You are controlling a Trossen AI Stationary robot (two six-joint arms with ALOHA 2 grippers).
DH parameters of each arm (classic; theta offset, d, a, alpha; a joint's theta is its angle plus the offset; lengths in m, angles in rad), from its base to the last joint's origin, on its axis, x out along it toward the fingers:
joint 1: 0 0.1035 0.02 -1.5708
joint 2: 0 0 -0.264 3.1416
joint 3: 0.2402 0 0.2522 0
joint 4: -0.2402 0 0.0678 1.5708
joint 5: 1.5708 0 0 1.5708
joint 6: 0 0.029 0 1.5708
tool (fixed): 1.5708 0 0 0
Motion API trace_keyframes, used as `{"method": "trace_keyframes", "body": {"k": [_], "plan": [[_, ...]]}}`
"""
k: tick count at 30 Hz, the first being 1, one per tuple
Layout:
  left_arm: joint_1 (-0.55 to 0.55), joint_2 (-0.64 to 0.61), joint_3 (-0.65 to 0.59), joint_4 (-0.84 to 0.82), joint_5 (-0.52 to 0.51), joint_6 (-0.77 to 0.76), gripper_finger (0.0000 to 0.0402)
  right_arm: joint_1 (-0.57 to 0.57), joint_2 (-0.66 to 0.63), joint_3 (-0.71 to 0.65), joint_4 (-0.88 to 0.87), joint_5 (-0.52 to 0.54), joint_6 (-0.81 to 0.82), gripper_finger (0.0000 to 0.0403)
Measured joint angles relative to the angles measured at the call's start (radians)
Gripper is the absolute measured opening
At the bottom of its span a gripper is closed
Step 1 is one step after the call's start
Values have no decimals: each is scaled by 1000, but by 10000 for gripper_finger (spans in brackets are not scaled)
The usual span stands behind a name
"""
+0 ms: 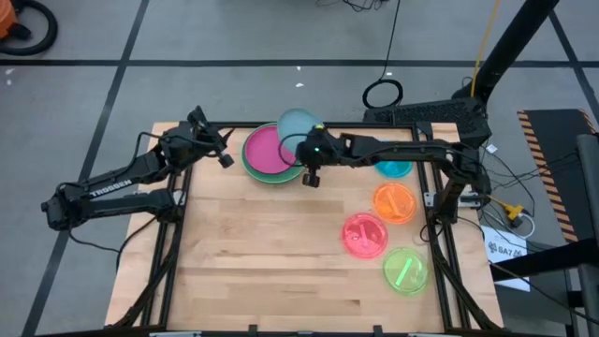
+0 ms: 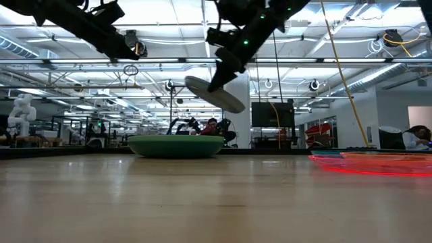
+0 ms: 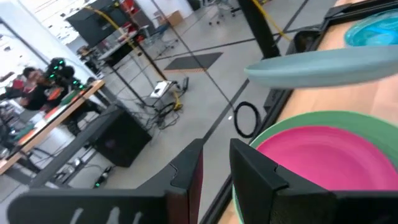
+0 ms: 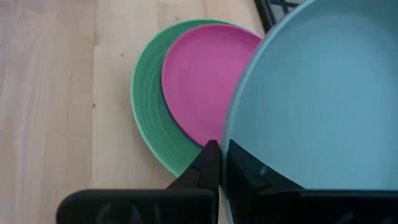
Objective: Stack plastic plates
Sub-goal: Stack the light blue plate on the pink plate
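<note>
A pale blue plate [image 4: 317, 93] hangs in my right gripper [image 4: 224, 163], lifted and tilted above the far right side of a stack [image 1: 270, 154]. In the stack a magenta plate [image 4: 199, 81] lies inside a green plate [image 4: 146, 106], which rests on the table near its far edge. Any darker plates below are hidden. My left gripper [image 3: 216, 168] hovers open just left of the stack and touches nothing. Small translucent teal [image 1: 393, 168], orange [image 1: 395, 201], pink [image 1: 363, 234] and lime [image 1: 405, 270] plates lie flat on the right. My right gripper pinches the pale blue plate's rim [image 4: 229, 134] between its two fingers, one finger [image 4: 208, 165] outside the rim and the other [image 4: 245, 168] on the plate's inner face. The plate [image 2: 214, 93] is lifted clear above the stack and tilted.
The wooden table has open room across its near and left parts [image 1: 253, 253]. A black cable loop [image 1: 382, 93] and dark gear lie on the floor past the far edge. People sit at benches in the room behind.
</note>
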Motion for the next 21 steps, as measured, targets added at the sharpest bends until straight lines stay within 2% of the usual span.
{"method": "trace_keyframes", "body": {"k": [12,21], "plan": [[85,0,0,-4,-3,-49,88,-35,163,176,-19,-124,-161,3],[121,0,0,-6,-3,-72,88,-37,293,294,-53,-131,-264,3]]}}
